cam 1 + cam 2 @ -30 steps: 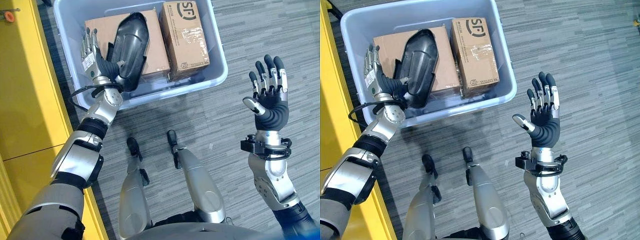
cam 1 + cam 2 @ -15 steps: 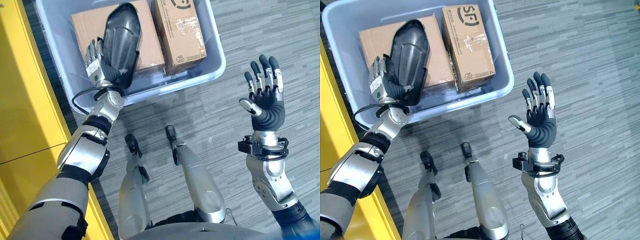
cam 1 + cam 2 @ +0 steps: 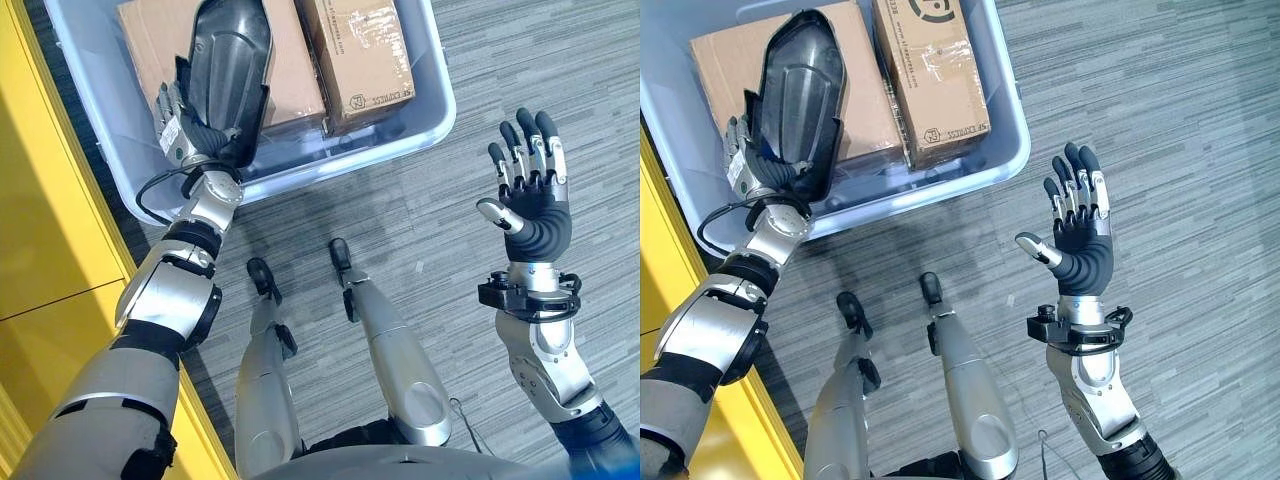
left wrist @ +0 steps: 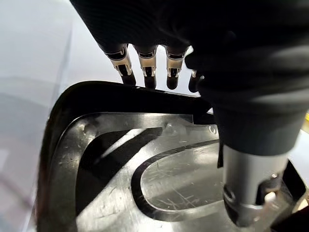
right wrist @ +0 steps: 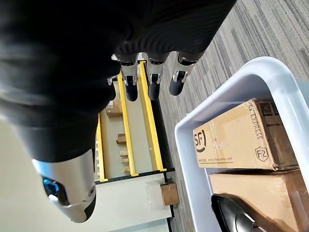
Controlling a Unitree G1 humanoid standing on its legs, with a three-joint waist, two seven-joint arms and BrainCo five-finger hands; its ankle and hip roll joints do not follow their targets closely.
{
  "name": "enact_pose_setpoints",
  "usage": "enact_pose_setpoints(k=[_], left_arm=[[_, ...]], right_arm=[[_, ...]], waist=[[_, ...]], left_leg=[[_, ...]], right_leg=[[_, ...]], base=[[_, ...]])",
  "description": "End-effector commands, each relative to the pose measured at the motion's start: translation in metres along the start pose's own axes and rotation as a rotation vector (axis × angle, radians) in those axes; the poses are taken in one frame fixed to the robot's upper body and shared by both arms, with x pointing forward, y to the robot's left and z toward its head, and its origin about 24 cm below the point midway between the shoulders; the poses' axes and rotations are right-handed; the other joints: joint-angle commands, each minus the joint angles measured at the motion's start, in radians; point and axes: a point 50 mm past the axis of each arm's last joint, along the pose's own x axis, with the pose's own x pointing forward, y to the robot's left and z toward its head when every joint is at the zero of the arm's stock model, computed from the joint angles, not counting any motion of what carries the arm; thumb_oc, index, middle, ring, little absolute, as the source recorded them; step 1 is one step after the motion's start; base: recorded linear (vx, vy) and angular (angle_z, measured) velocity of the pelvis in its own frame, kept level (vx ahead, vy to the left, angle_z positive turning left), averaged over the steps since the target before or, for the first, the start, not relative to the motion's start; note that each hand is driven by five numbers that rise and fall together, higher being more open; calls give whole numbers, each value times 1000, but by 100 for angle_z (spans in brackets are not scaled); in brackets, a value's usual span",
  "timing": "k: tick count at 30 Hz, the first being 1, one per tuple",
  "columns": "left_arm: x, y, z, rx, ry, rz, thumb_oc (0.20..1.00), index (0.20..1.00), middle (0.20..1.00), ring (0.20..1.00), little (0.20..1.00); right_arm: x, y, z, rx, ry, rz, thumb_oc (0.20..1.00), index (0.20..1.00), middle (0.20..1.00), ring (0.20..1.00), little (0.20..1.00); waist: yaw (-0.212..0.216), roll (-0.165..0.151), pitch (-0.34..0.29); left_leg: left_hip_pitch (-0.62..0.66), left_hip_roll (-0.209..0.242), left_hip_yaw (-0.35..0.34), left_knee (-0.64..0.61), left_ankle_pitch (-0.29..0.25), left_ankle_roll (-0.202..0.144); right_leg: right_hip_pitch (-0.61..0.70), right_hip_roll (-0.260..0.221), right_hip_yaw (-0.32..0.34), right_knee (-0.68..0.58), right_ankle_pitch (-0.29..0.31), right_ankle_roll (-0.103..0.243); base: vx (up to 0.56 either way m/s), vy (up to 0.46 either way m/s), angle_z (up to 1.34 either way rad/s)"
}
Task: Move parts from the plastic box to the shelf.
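A black curved shell part point(image 3: 232, 60) stands tilted above the pale plastic box point(image 3: 340, 160). My left hand point(image 3: 180, 135) is open at its lower edge: the straight fingers point(image 4: 145, 67) reach over the rim and the thumb point(image 4: 246, 183) presses on the glossy inner face point(image 4: 145, 183). My right hand point(image 3: 530, 195) is raised over the floor to the right of the box, open, palm up, with nothing in it; its straight fingers point(image 5: 152, 72) show in the right wrist view. The same part point(image 3: 800, 90) and right hand point(image 3: 1080, 225) appear in the right eye view.
Two cardboard boxes point(image 3: 355, 50) point(image 3: 150, 30) lie side by side in the plastic box, under the part. A yellow shelf point(image 3: 50, 200) runs along my left side. Grey striped floor point(image 3: 420, 230) lies between the box and my right hand.
My left hand has lowered the black part and tipped it more upright. The camera has shifted. The right hand has stayed open in place.
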Motion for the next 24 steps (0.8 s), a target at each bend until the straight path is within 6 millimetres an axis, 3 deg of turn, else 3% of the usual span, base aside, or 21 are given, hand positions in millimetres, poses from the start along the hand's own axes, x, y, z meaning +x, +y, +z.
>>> enact_pose_setpoints(k=[1, 8, 24], left_arm=[[15, 21, 4, -47, -9, 121, 1000, 1000, 1000, 1000, 1000], [10, 20, 20, -98, -101, 152, 1000, 1000, 1000, 1000, 1000], [18, 30, 21, -173, -52, 201, 1000, 1000, 1000, 1000, 1000]], right_arm=[[3, -6, 30, 6, -166, -7, 1000, 1000, 1000, 1000, 1000], [3, -8, 33, -22, -187, -17, 1000, 1000, 1000, 1000, 1000], [5, -8, 32, -16, -176, -2, 1000, 1000, 1000, 1000, 1000]], waist=[[-3, -21, 0], [4, -15, 0], [7, -18, 0]], left_leg=[[108, 131, -19, 136, -130, -83], [95, 129, -26, 147, -136, -81], [71, 129, -36, 165, -138, -79]], right_leg=[[-11, -60, 33, -89, 112, 145], [-14, -63, 30, -87, 111, 143], [-22, -60, 31, -79, 108, 140]], base=[[0, 0, 0], [0, 0, 0], [0, 0, 0]])
